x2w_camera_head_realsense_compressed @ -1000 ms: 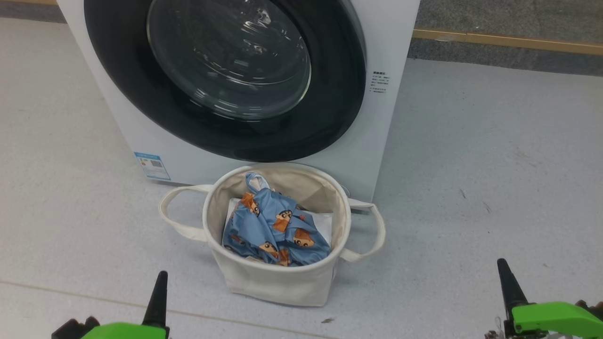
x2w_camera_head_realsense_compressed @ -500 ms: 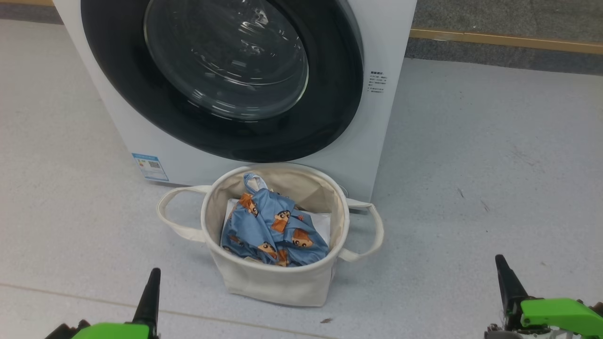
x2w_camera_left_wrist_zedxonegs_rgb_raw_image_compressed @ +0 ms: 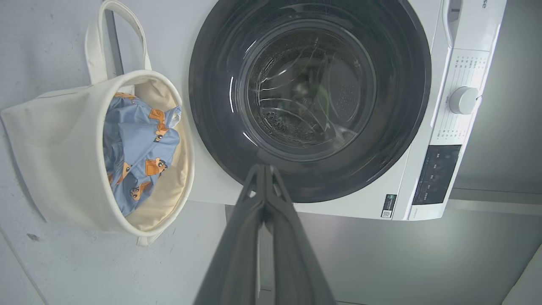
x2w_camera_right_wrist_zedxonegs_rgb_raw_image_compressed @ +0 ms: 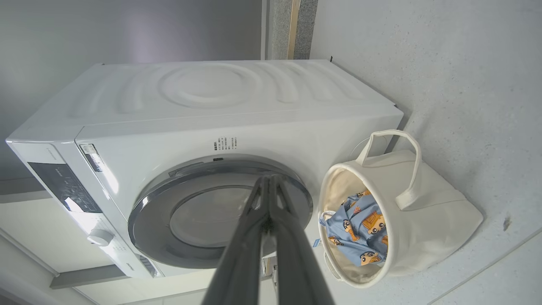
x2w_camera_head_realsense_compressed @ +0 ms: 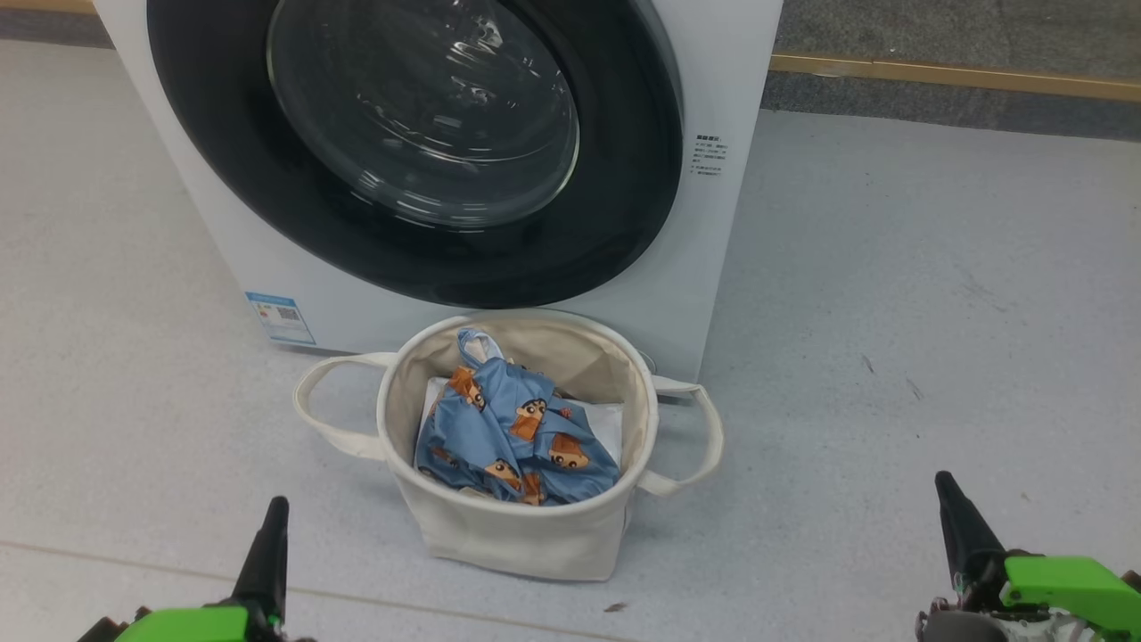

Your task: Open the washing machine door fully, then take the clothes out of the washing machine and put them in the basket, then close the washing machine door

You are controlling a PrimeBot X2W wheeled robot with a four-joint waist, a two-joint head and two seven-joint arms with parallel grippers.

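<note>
Clothes (x2w_camera_head_realsense_compressed: 513,428), a single soft light-blue printed garment, lie bunched inside the basket (x2w_camera_head_realsense_compressed: 517,544), which stands just in front of the washing machine (x2w_camera_head_realsense_compressed: 722,259). At the left, the left gripper (x2w_camera_head_realsense_compressed: 274,517) hangs low, fingers pressed together and empty. The garment looks light and limp. A pinch on the raised fold near its top should lift it, though it would drape and sag. Behind it, the washing machine door (x2w_camera_head_realsense_compressed: 419,116) sits flush, rigid and glossy. The right gripper (x2w_camera_head_realsense_compressed: 945,490) is likewise pinched together, holding nothing.
</note>
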